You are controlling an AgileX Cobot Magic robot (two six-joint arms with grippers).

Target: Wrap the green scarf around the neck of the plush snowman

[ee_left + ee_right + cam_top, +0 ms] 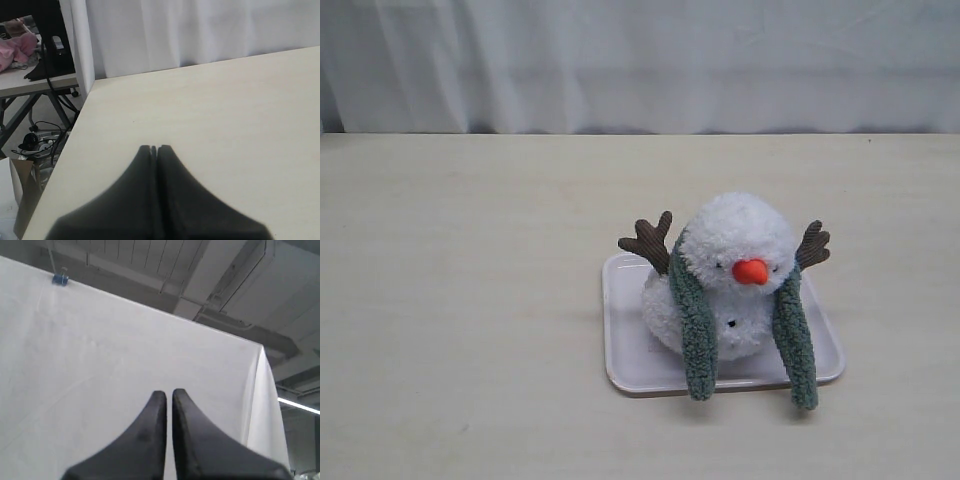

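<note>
The plush snowman (732,262) sits on a white square tray (625,345) right of the table's middle in the exterior view. The green scarf (696,330) lies round the back of its neck, and both ends hang down in front, one on each side, reaching past the tray's front rim. Neither arm shows in the exterior view. My left gripper (154,148) is shut with nothing in it over bare table near a table edge. My right gripper (168,392) points up at a white curtain, its fingers almost together and holding nothing.
A white curtain (640,60) hangs behind the table's far edge. In the left wrist view the table edge (75,135) drops to a floor with cables and a side desk (30,80).
</note>
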